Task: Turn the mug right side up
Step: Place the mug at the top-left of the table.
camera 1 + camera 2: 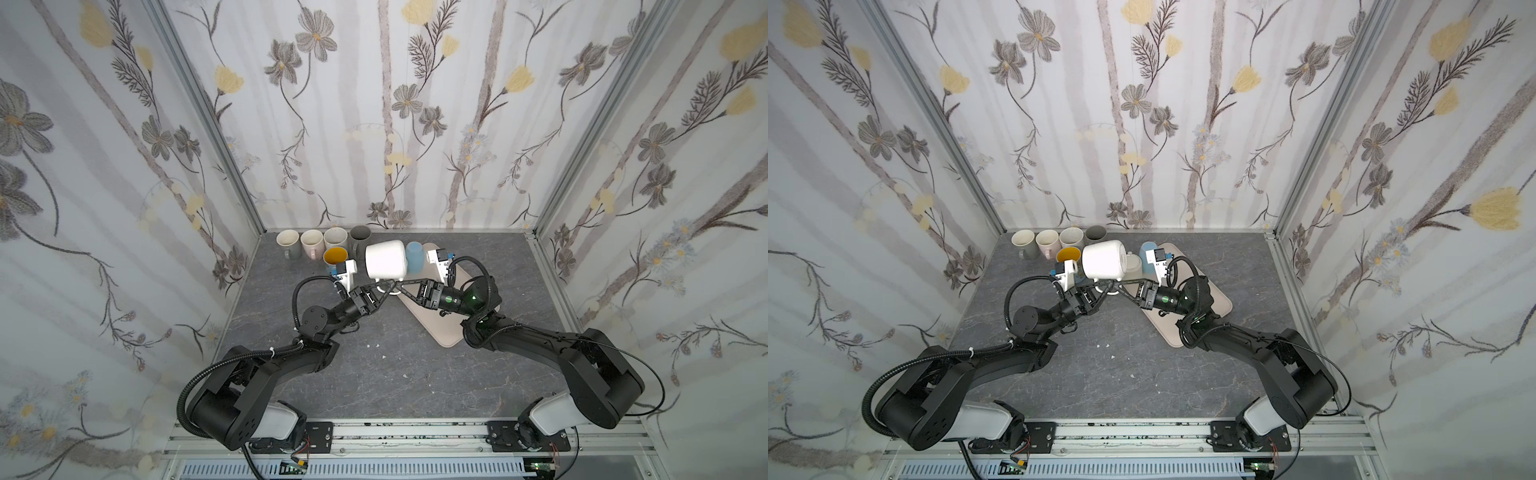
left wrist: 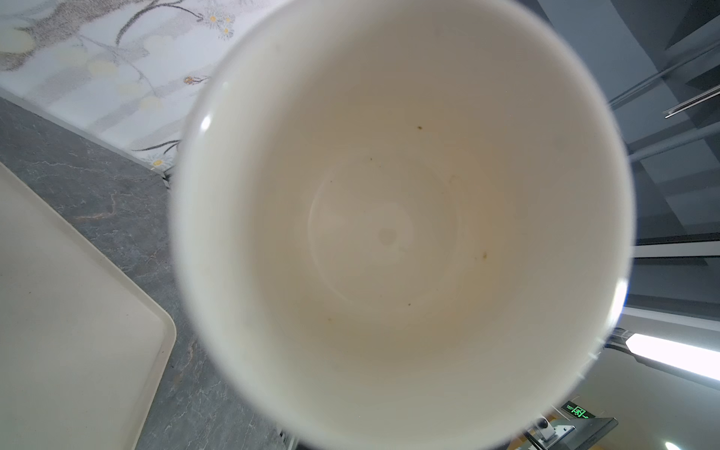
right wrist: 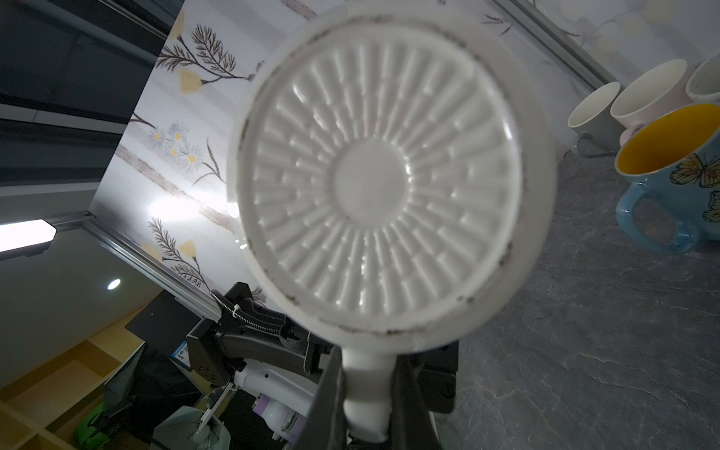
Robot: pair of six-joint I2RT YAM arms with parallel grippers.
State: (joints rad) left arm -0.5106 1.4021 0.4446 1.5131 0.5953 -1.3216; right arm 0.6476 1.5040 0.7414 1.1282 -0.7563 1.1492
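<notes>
1. White ceramic marks the task's thing: the white mug [image 1: 384, 259] [image 1: 1104, 259] hangs in the air on its side, its body just past the tips of both claws and clear of the grey stone table [image 1: 395, 374].
2. The right claw [image 1: 402, 287] [image 3: 368, 374] is clenched on the mug's handle [image 3: 366, 409]. In the right wrist view its two dark fingers press the white loop from either side.
3. The ribbed underside of the mug [image 3: 382, 187] faces back along the right claw and fills that view.
4. The left claw [image 1: 388, 289] [image 1: 1102, 291] comes in from the opposite side. Its jaws are drawn together at the same handle, tip to tip with the right claw.
5. The left claw's fingers are out of sight in the left wrist view. There the mug's open mouth [image 2: 389, 233] looks straight back at that claw, with a few small specks inside.
6. A beige tray [image 1: 446, 332] [image 2: 58, 292] lies on the table beneath the right claw and its forearm.
7. A pale blue cup [image 1: 415, 257] stands upside down on the tray, beyond the right claw.
8. A blue butterfly mug [image 1: 336, 255] [image 3: 670, 175] with a yellow inside stands upright beyond the left claw, on its outer side.
9. Farther past the left claw, four upright mugs [image 1: 311, 243] line the back wall.
</notes>
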